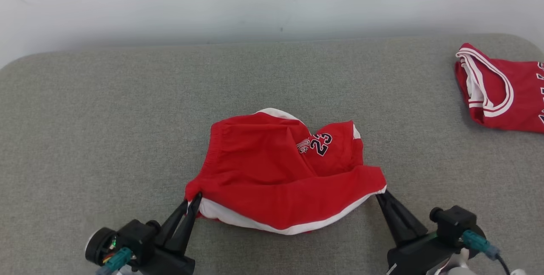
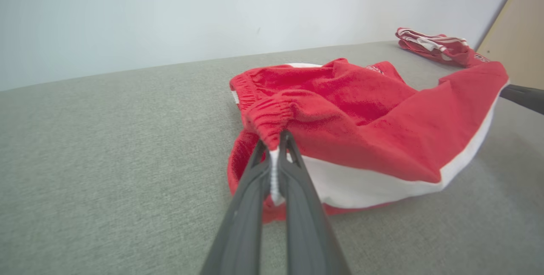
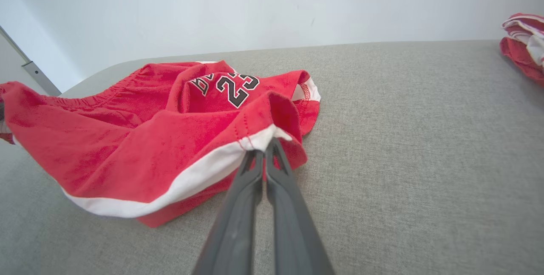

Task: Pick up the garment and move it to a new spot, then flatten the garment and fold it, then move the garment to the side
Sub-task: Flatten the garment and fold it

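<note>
The garment [image 1: 276, 168] is a pair of red shorts with white trim and a black "23", lying crumpled in the middle of the grey surface. My left gripper [image 1: 192, 199] is shut on its near left corner, and the left wrist view shows the white hem of the garment [image 2: 361, 117] pinched between the tips of that gripper [image 2: 274, 139]. My right gripper [image 1: 379, 195] is shut on the near right corner. In the right wrist view the garment [image 3: 161, 139] has its hem clamped in that gripper [image 3: 264, 149]. The front edge hangs stretched between both grippers.
A second red and white garment [image 1: 501, 92] lies at the far right of the grey padded surface [image 1: 106, 117]. A pale wall runs behind the surface. Bare fabric surrounds the shorts on all sides.
</note>
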Controlling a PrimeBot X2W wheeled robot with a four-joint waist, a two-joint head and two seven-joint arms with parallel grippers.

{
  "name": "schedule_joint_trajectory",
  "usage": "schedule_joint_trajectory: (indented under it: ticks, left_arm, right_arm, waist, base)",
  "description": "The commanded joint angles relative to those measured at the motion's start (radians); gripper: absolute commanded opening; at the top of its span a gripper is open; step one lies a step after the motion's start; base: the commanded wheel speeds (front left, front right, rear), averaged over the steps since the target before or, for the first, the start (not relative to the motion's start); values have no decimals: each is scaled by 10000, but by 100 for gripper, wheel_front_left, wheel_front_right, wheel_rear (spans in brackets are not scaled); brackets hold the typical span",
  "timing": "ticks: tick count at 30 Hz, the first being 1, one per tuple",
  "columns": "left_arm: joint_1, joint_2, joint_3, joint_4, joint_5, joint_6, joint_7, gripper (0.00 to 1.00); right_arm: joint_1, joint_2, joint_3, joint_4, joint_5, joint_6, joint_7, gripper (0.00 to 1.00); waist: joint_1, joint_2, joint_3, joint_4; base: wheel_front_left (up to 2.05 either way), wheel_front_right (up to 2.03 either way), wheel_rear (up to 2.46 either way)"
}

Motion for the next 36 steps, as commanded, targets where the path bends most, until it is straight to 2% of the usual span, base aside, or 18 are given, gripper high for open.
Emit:
schedule_joint_trajectory:
  ticks: [1,9,13,17,19,27,32,36]
  left_arm:
    - [103,-40,103,-181,-94,23,-29,0]
    - [-1331,262,286,-986,-720,22,34,0]
    - [-2979,366,175,-1068,-1145,22,482,0]
    - [-5223,519,233,-896,-1703,23,1087,0]
    - [-6477,485,354,-622,-2176,21,1386,0]
    - [-11754,403,254,863,-2546,21,2199,0]
    - [-14321,195,-5,2049,-2623,21,2106,0]
    - [-15811,156,-487,2848,-2714,21,1920,0]
  right_arm:
    - [90,-115,-105,-230,-88,-27,1,0]
    - [-981,-453,-489,-1346,535,-27,54,0]
    - [-2334,-587,-641,-1350,966,-27,489,0]
    - [-4269,-493,-1017,-1152,1431,-27,1154,0]
    - [-5439,-416,-1180,-930,1642,-27,1568,0]
    - [-10809,-93,-1920,515,1753,-27,2849,0]
    - [-13497,178,-2166,1754,1449,-27,3074,0]
    - [-14970,299,-2177,2708,1112,-27,2957,0]
  waist:
    - [-1,-1,-47,-23]
    - [-1,-1,102,-153]
    - [-1,-1,604,-188]
    - [-1,-1,1623,-265]
    - [-1,-1,2247,-314]
    - [-1,-1,4515,-488]
    - [-1,-1,5303,-574]
    - [-1,-1,5625,-600]
  base:
    - [0,0,0]
    - [0,0,0]
    - [0,0,0]
    - [0,0,0]
    - [0,0,0]
    - [0,0,0]
    - [0,0,0]
    - [0,0,0]
